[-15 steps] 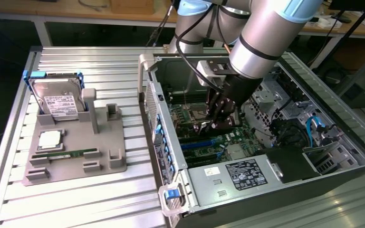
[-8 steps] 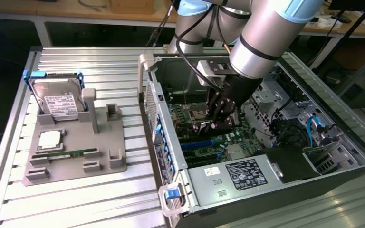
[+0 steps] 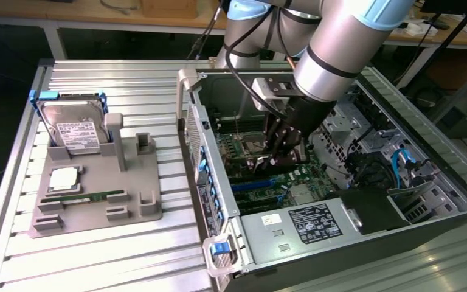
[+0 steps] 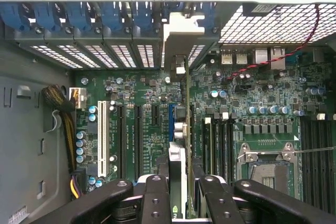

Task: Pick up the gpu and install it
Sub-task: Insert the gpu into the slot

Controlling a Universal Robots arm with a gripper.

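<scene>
My gripper (image 4: 181, 199) is shut on the gpu (image 4: 187, 100), a thin card seen edge-on between the black fingers (image 4: 156, 198). Its silver end bracket (image 4: 181, 40) sits against the row of rear slot openings of the computer case (image 4: 31, 129). The card stands upright over the green motherboard (image 4: 147, 124), beside a blue slot (image 4: 171, 121). I cannot tell whether it is seated in the slot. In the exterior view the gripper (image 3: 276, 159) reaches down into the open case (image 3: 217, 201), low over the motherboard (image 3: 258, 185).
A grey holder tray (image 3: 95, 216) on the exterior view's left carries a silver hard drive (image 3: 78, 129), a processor chip (image 3: 63, 177) and a green RAM stick (image 3: 83, 198). Inside the case are an open CPU socket (image 4: 268, 169), RAM slots (image 4: 317, 150), cables (image 4: 71, 129) and a power supply (image 3: 315, 220).
</scene>
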